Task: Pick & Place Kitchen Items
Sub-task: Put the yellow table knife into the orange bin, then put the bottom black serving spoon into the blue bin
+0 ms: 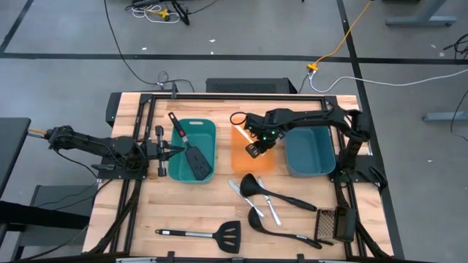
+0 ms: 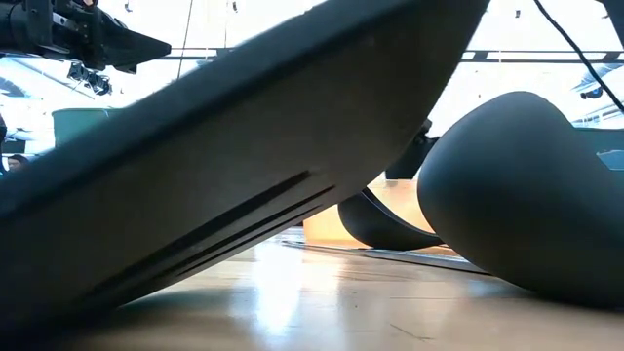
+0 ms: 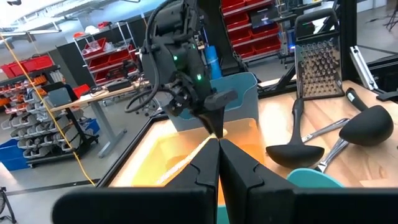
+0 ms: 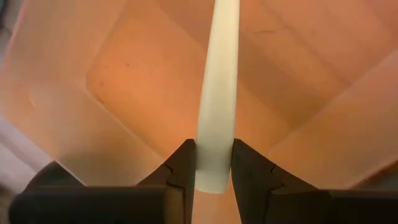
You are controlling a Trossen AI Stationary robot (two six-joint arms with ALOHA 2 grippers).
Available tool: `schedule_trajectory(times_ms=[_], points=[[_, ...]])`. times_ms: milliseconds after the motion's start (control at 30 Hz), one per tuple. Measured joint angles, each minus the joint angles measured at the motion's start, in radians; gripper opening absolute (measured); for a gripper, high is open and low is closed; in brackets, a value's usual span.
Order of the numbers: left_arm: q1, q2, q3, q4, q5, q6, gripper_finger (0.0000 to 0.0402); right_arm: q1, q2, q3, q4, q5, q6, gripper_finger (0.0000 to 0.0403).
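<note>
Over orange tray | right tool | clamped on yellow knife

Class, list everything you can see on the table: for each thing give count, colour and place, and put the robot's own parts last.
Teal tubs: two, teal; one left of the orange tray, one right of it.
Orange tray: one, orange, between the tubs.
Slotted spatulas: two, black; one in the left tub, one at the table's front.
Ladles: two, black, front right.
Silver utensils: apparently two, crossing the ladles.
Grater: one, dark, front right corner.
Pale yellow knife: one, held over the tray.
Left gripper: shut, empty, beside the left tub.
Right gripper: clamped on the knife.
</note>
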Motion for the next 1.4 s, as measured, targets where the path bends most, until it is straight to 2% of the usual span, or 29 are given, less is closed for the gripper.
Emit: schedule_trajectory(times_ms=[300,400,633,867,1033,1233,1333,1400], points=[[0.0,0.0,0.0,-0.017,0.008,-0.02,0.0016,0.008,0.009,-0.099,0.127,0.005,0.032,0.0081],[0.0,0.0,0.0,-0.017,0.008,-0.021,0.0016,0.012,0.009,-0.137,0.153,0.06,0.051,0.0081],[0.0,0.0,0.0,-0.017,0.008,-0.019,0.0016,0.012,0.008,-0.207,0.205,0.079,0.067,0.0085],[0.0,0.0,0.0,-0.017,0.008,-0.015,0.0016,0.012,0.005,-0.206,0.248,0.05,0.065,0.0114],[0.0,0.0,0.0,-0.017,0.008,-0.015,0.0016,0.017,0.008,-0.153,0.251,0.014,0.052,0.0139],[0.0,0.0,0.0,-0.017,0.008,-0.014,0.0016,0.035,0.008,-0.023,0.207,0.018,-0.019,0.0147],[0.0,0.0,0.0,-0.017,0.008,-0.014,0.0016,0.053,0.008,0.068,0.143,0.032,-0.105,0.0148],[0.0,0.0,0.0,-0.017,0.008,-0.014,0.0016,0.079,0.005,0.136,0.076,0.078,-0.199,0.0148]])
